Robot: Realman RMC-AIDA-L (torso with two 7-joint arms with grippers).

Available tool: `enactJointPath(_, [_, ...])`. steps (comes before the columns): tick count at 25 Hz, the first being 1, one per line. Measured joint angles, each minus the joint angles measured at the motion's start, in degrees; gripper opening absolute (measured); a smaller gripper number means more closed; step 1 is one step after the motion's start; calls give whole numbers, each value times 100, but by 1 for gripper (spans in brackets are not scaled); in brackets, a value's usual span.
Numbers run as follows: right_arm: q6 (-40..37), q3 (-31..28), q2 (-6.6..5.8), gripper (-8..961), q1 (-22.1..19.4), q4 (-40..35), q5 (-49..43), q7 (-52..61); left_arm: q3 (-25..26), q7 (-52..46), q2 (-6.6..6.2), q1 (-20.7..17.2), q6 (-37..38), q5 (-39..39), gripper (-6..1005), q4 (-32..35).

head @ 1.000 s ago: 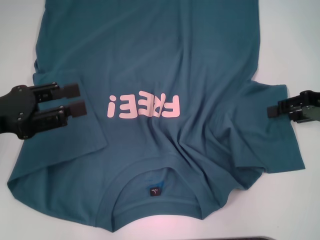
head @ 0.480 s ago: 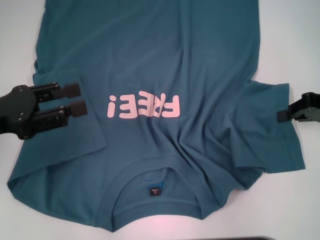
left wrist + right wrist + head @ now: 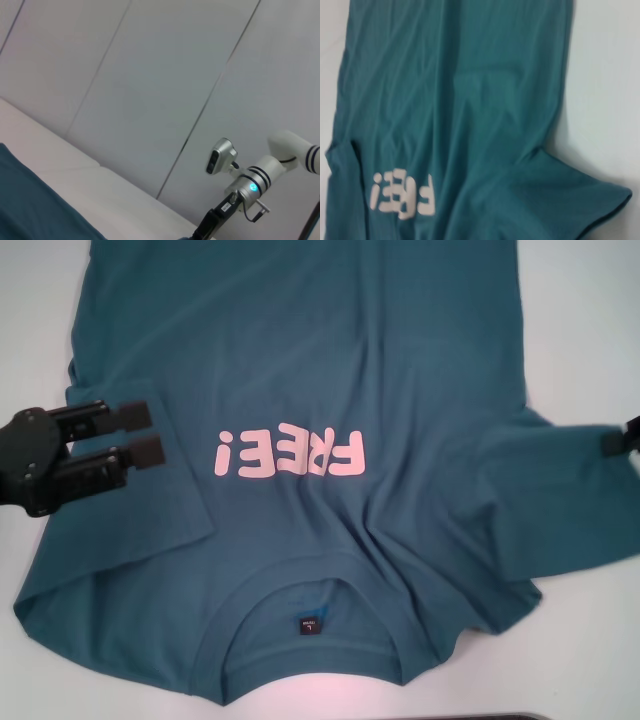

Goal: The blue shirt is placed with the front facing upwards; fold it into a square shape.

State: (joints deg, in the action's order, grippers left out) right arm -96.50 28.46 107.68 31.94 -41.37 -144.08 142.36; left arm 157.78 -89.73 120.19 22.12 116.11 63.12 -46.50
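Lying flat on the white table [image 3: 30, 300], the blue shirt [image 3: 320, 370] faces up, its collar nearest the robot. The left gripper [image 3: 140, 433] sits over the left sleeve with its two fingers a little apart and nothing between them. The right gripper [image 3: 622, 438] is at the tip of the right sleeve, mostly out of view, so I cannot tell if it pinches the cloth. If only one sleeve gets pulled, the shirt could slide and bunch up.
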Motion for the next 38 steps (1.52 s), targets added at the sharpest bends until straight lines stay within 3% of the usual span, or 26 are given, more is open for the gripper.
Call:
enactJointPath(6, [-138,-176,2,10,70,-398,15,145,-8,0,7,-142,23,338,599,-41])
enactJointPath(18, [-58,-284,6,10,177,-432,527,204,-2,-9,-5,-208,34,556,599,-54])
enactJointPath(21, [-204,-256,61,11,229,-407,551,196,0,-9,-5,-217,17,616,599,-53])
enactJointPath(28, [-538,-166,330,11,405,-429,574,150,305,-9,-39,-266,-26,865,599,-57])
enactJointPath(38, [-316,35,499,11,803,-38,860,129,514,-9,-20,-301,-41,896,599,-61])
